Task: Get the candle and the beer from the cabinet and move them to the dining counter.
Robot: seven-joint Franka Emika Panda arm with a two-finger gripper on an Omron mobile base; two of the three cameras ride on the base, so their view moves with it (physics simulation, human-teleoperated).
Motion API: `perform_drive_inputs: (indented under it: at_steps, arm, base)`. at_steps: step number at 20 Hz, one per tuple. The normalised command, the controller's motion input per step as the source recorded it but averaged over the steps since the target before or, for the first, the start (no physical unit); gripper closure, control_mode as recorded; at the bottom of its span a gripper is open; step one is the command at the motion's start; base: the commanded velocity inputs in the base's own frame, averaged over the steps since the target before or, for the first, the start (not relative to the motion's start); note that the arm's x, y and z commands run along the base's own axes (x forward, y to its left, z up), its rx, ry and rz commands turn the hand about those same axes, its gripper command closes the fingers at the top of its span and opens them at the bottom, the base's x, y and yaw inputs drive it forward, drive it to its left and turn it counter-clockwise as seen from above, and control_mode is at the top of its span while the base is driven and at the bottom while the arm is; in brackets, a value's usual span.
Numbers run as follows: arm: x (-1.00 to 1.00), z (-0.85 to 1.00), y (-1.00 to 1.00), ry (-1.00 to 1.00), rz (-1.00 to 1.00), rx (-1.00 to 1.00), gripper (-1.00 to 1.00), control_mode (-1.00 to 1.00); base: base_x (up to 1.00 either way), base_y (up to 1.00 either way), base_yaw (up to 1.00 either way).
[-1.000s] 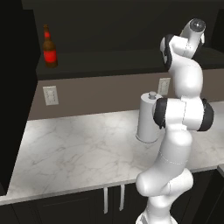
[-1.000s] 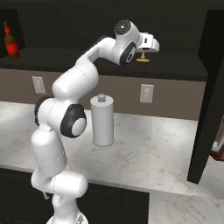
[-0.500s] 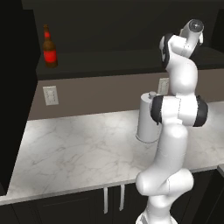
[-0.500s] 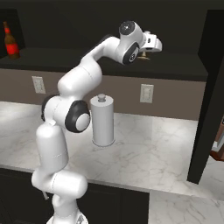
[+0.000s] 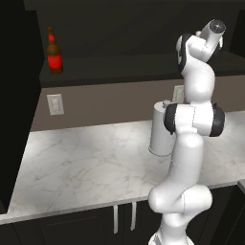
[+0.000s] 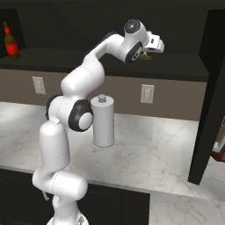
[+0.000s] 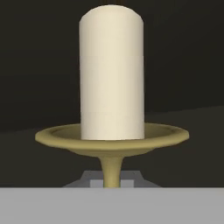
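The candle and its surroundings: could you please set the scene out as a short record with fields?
candle: cream stub on a brass holder, upright, close before the hand camera
end effector: reaching into the cabinet, shut on the candle holder's stem
beer: upright on the cabinet shelf, far to the arm's left, untouched
worktop: marble, with a white canister standing on it
stage: candle gripped, not yet lifted out

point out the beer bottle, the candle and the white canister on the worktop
dark brown glass beer bottle (image 5: pixel 54 52), left base view, red label
cream candle on brass holder (image 7: pixel 112 74), hand view, wax column
white cylindrical canister (image 6: pixel 103 121), right base view, side wall
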Motion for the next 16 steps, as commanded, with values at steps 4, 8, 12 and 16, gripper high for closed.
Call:
perform_drive_inputs:
  at_steps: [4, 8, 12, 16]
  arm:
    - [-0.36, 0.04, 0.02, -0.06, 0.00, 0.13, 1.00, -1.00]
    - [-0.54, 0.04, 0.13, -0.11, 0.00, 0.12, 1.00, -1.00]
    - [-0.61, 0.00, 0.21, -0.10, 0.00, 0.06, 1.00, -1.00]
    - [-0.60, 0.00, 0.29, -0.11, 0.00, 0.00, 1.00, -1.00]
  base:
    - [0.00, 0.00, 0.00]
    - [0.00, 0.00, 0.00]
    - [0.00, 0.00, 0.00]
    - [0.00, 0.00, 0.00]
